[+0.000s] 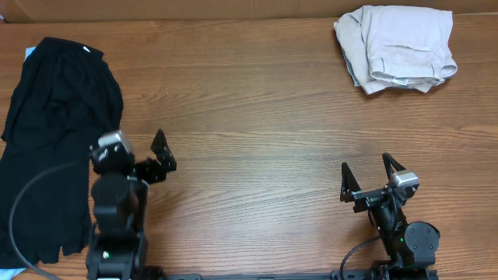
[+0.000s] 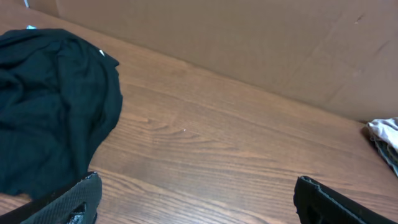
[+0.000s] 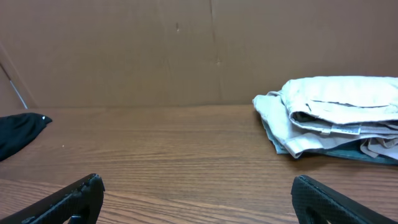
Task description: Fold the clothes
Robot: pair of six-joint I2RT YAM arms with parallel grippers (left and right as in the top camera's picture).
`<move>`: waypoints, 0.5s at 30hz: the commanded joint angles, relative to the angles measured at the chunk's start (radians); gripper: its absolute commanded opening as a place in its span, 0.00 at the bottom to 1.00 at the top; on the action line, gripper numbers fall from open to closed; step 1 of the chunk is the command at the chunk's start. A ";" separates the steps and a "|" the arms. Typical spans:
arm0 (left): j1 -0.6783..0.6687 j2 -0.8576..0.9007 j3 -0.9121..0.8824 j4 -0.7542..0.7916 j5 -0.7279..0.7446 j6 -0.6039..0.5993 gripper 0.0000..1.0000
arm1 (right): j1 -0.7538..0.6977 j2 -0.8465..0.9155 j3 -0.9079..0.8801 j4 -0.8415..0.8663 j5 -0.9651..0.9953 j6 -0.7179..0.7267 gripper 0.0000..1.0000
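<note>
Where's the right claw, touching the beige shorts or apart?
Apart. The overhead view shows bare wooden table between the open right claw and the beige shorts.

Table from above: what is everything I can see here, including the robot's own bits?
shorts: one pair, pale beige, bunched in a pile at the table's far right corner
blue-grey cloth: one, only an edge shows under the shorts
black garment: one, black, spread along the table's left edge
table: one, brown wood grain
cardboard wall: one, brown, behind the table
left gripper: one, black, open and empty, near side, beside the black garment
right gripper: one, black, open and empty, near side, at the right
</note>
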 commanded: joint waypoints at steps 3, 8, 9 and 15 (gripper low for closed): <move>0.009 -0.136 -0.127 0.047 0.000 -0.014 1.00 | 0.006 -0.012 -0.010 0.005 -0.001 0.004 1.00; 0.009 -0.237 -0.240 0.153 -0.003 -0.013 1.00 | 0.006 -0.012 -0.010 0.006 -0.001 0.004 1.00; 0.010 -0.258 -0.265 0.173 -0.003 -0.013 1.00 | 0.006 -0.012 -0.010 0.005 -0.001 0.004 1.00; 0.029 -0.381 -0.376 0.209 -0.002 -0.059 1.00 | 0.006 -0.012 -0.010 0.006 -0.001 0.004 1.00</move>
